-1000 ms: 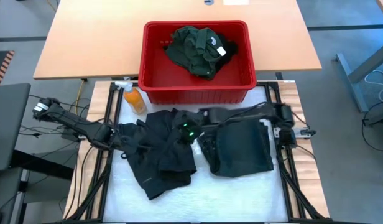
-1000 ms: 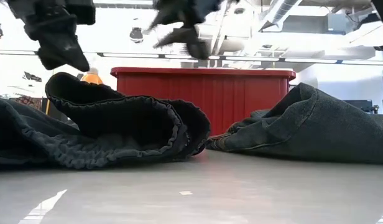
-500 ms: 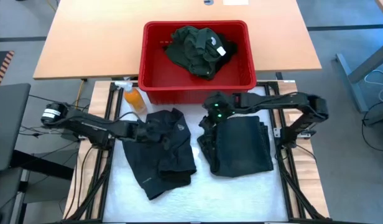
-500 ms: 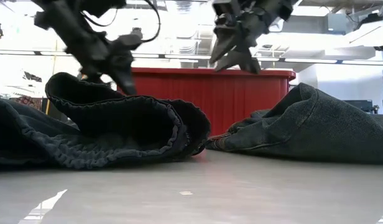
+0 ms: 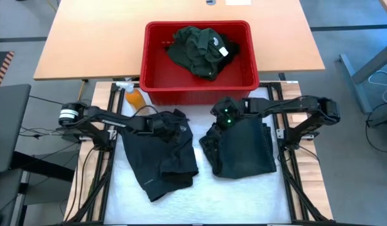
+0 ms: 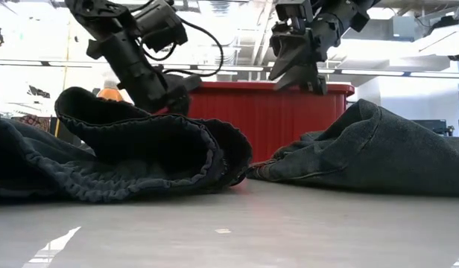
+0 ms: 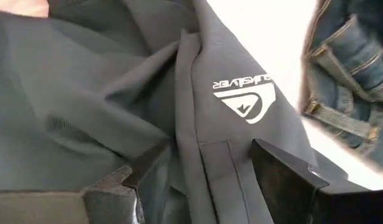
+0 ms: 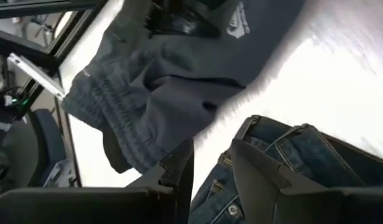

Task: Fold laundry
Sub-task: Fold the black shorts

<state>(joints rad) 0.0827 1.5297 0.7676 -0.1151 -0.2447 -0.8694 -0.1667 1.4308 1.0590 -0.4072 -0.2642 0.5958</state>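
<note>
Hands split, one to each garment

Right hand: a second ago stretched across the black shorts, now back on its own side. Hangs above the jeans at their corner nearest the basket. Fingers a little apart, nothing between them.

Left hand: meanwhile in from the shorts' outer edge to their basket-side edge, just by the white logo. Fingers spread wide and low over a ridge of black cloth. Straddles that ridge without pinching it; released, as far as the wrist view tells.

Meaning for the task, as a judgement: looks like the end of a shared move on the shorts and the start of separate work. Leaves the shorts rumpled, bunched into thick rolls in the low view, not yet folded. Leaves the jeans in a rough rectangle, tidier, with the waistband end crumpled. Next, probably a pinch on the ridge under the left hand.

Containers: one red basket at the worktop's far edge. Holds a crumpled green shirt with a white label showing, still to be taken out. Beside the basket's left corner, an orange bottle.
</note>
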